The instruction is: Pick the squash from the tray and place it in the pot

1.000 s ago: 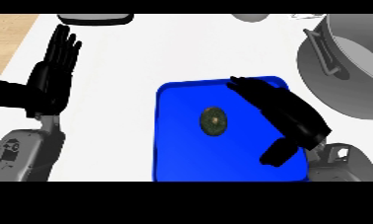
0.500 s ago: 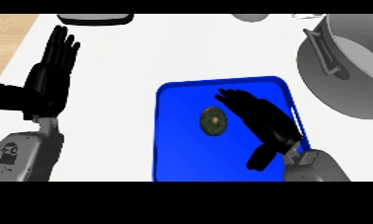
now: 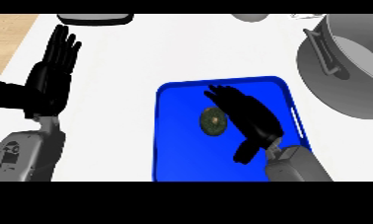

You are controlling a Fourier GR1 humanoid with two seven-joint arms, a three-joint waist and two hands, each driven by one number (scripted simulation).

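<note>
Black right hand (image 3: pixel 247 114), fingers straight and spread, holding nothing, over one blue tray (image 3: pixel 178 164); one dark green squash (image 3: pixel 213 121) lies in the tray just left of its fingers, long axis running toward and away from the robot. One grey pot (image 3: pixel 342 70) sits up-right of the hand, contents not discernible; left hand (image 3: pixel 51 77) rests open at far left.

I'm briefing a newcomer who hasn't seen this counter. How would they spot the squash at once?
Find the blue tray at the counter's near middle. The squash lies near its centre, just left of the right hand. It is the only item on the tray: small, round, dark green.
</note>
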